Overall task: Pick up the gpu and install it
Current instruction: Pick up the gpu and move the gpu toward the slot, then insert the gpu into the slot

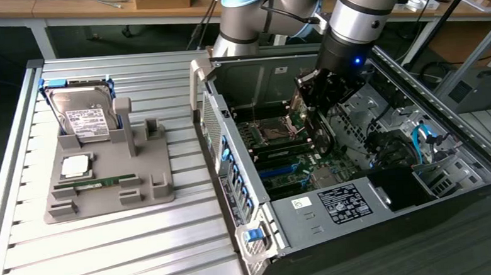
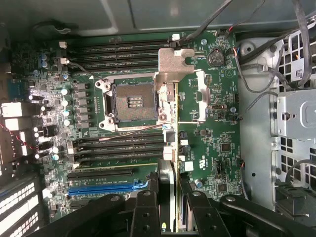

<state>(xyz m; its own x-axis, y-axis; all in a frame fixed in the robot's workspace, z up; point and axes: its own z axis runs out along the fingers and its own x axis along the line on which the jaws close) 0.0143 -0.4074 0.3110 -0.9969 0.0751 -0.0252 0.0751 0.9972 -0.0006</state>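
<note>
The gripper point(image 2: 169, 202) pinches the gpu point(image 2: 174, 69) edge-on, so the card hangs just beneath it over the motherboard point(image 2: 217, 148). The card seems turned across the blue slot point(image 2: 106, 187) beside the gripper, and pressing down misaligned could jam or bend it.

The gpu point(image 2: 170, 98) has a dark brownish edge and a silvery bracket. The gripper point(image 2: 170, 197) is black. The motherboard point(image 2: 217, 133) is green, dotted with small silver capacitors, and carries black slots and one bright blue slot point(image 2: 103, 187). The computer case point(image 1: 318, 231) is grey metal with a black-and-white label; light blue cables point(image 1: 422, 138) lie inside. The counter point(image 1: 109, 258) is silvery white, striped with parallel ribs. The tray point(image 1: 152, 193) is grey, the hard drive point(image 1: 85, 114) silver with a white label, the memory stick point(image 1: 96, 182) green. The arm point(image 1: 365, 11) is silver with pale blue caps.
</note>
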